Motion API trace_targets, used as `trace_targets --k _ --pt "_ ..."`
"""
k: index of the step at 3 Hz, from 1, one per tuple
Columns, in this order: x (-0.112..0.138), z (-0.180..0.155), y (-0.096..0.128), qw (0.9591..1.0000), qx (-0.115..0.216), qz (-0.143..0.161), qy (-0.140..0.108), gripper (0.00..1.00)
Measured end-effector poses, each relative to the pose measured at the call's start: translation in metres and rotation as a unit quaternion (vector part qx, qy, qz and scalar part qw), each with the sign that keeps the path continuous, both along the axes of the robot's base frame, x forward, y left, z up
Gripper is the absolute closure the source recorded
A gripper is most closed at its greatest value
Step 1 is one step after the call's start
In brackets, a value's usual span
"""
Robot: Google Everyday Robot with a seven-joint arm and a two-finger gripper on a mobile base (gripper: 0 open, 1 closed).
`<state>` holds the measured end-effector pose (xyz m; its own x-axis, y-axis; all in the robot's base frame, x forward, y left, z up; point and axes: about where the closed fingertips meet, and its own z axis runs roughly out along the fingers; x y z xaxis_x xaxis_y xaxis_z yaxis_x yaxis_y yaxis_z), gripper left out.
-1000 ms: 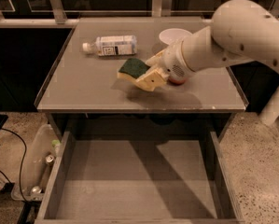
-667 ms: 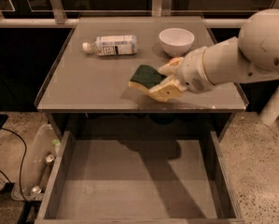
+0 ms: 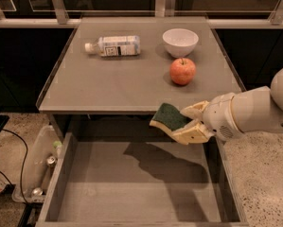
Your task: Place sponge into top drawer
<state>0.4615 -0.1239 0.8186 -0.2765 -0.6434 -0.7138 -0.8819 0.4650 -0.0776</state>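
Observation:
My gripper (image 3: 186,122) is shut on the sponge (image 3: 168,116), pale yellow foam with the dark green scouring layer facing up. It holds the sponge in the air, just past the front edge of the cabinet top and above the right rear part of the open top drawer (image 3: 131,193). The drawer is a wide shallow grey tray pulled fully out, with nothing lying in it. The white arm reaches in from the right.
On the grey cabinet top (image 3: 108,84) lie a plastic bottle (image 3: 113,46) on its side, a white bowl (image 3: 180,41) and a red apple (image 3: 182,71). A bin with cans (image 3: 39,167) stands on the floor at the left.
The gripper has carried the sponge forward and down, from over the cabinet top to beyond its front edge above the open drawer. The apple, hidden before by the arm, now shows.

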Motion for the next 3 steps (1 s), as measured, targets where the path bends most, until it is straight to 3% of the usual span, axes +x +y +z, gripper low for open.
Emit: trace_targets --k 2,3 --pt "-0.011 -0.011 0.009 0.9999 0.004 0.006 0.012 1.0" --pt "-0.052 -0.027 0.02 0.9992 0.009 0.022 0.034 1.0"
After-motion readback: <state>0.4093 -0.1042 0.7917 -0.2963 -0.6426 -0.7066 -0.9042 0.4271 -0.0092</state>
